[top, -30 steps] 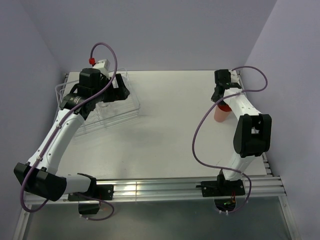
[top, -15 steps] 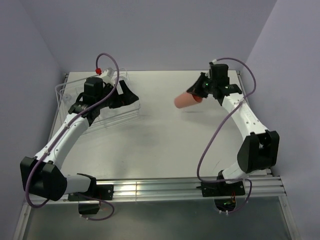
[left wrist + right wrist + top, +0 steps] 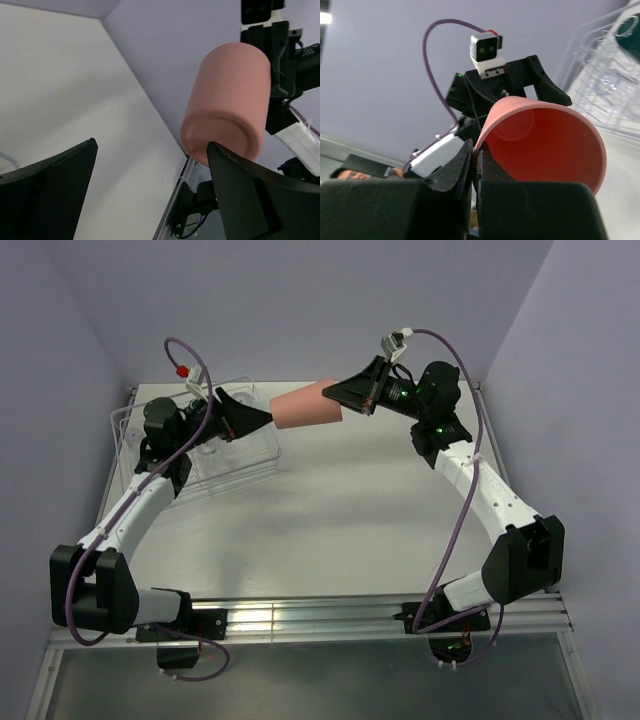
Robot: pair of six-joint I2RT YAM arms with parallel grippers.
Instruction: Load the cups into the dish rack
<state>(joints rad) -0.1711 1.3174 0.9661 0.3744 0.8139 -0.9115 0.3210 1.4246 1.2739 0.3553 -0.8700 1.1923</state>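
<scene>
My right gripper [image 3: 345,395] is shut on the rim of the salmon-pink cup [image 3: 307,405] and holds it on its side in the air, base towards the left. My left gripper [image 3: 255,418] is open, its fingertips right at the cup's base. In the left wrist view the cup [image 3: 227,100] hangs over the right finger of my open left gripper [image 3: 151,145]. In the right wrist view my right gripper [image 3: 475,145] pinches the cup's wall [image 3: 545,145]. The clear dish rack [image 3: 250,475] stands at the back left. A dark green mug [image 3: 627,24] shows in the rack [image 3: 615,65]. The clear tumblers cannot be made out.
The table's white top [image 3: 350,510] spreads between the arms. Lilac walls close in the back and both sides. A metal rail [image 3: 300,615] runs along the near edge by the arm bases.
My right arm lifted the pink cup from the table's right side and carried it up and left. My left gripper rose from the rack and turned towards the cup.
</scene>
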